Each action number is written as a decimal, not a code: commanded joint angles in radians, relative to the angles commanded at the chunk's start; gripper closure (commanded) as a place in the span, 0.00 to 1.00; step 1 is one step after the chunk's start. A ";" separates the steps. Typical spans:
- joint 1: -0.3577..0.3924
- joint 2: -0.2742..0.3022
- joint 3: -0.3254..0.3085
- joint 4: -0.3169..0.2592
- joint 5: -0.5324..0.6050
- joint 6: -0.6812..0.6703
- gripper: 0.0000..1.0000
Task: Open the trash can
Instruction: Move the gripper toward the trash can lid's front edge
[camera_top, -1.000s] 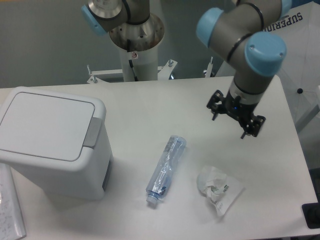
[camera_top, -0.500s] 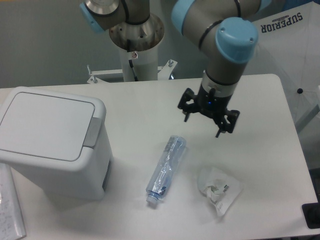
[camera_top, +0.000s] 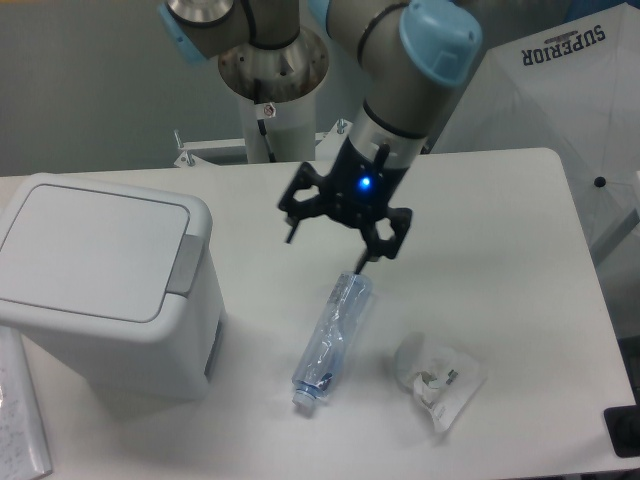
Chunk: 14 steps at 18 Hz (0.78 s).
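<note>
The trash can (camera_top: 100, 285) is a large white boxy bin at the left of the table, its flat lid down and a grey latch (camera_top: 185, 264) on the lid's right edge. My gripper (camera_top: 327, 243) hangs open above the middle of the table, well to the right of the bin and apart from it. Its fingers are spread wide with nothing between them, and a blue light glows on its body.
A crushed clear plastic bottle (camera_top: 332, 336) lies just below the gripper. A crumpled white wrapper (camera_top: 434, 377) sits at the front right. Paper (camera_top: 18, 430) lies at the front left corner beside the bin. The robot base (camera_top: 272, 90) stands behind the table.
The arm has swung left across the table, carrying the open gripper from the right side to the middle, above the bottle's top end. The bin, bottle and wrapper have not moved.
</note>
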 joint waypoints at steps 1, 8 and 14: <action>-0.008 0.005 0.000 0.000 -0.021 -0.012 0.00; -0.038 -0.014 0.002 0.030 -0.178 -0.031 0.00; -0.084 -0.069 -0.006 0.101 -0.178 -0.032 0.00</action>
